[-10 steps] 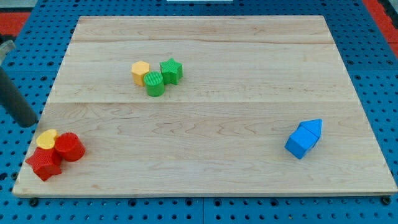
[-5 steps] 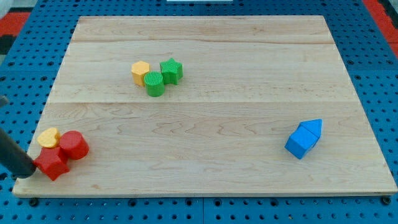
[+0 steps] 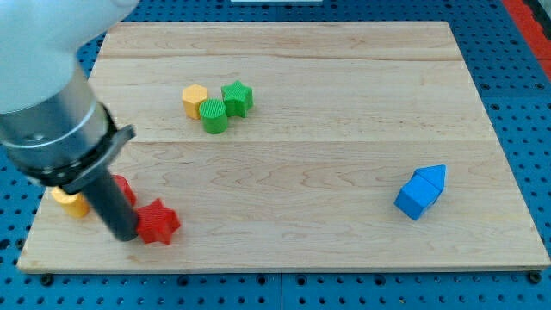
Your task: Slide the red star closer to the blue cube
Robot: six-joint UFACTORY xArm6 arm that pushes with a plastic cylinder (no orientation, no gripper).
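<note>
One red star (image 3: 157, 223) lies near the wooden board's (image 3: 344, 86) bottom edge, toward the view's left, and my tip (image 3: 126, 235) sits just beside it on its left side, touching or nearly touching its left points. No pincer ends this arm, only the straight dark rod, so nothing stands apart or clamped; the rod rises from the tip toward the view's upper left into the grey arm housing (image 3: 52, 112). Behind the rod, a red block (image 3: 123, 188) shows only partly, its shape hard to tell, just up and left of the star. A yellow block (image 3: 71, 202) lies further left, close to the board's left edge, also partly hidden by the arm. Well apart, toward the view's top, a yellow hexagonal block (image 3: 195, 100), a green cylinder (image 3: 213, 115) and a green star (image 3: 237, 97) cluster together, touching. Far to the view's right lies the blue cube (image 3: 415, 198), with a blue wedge-like block (image 3: 435, 176) pressed against its upper right
</note>
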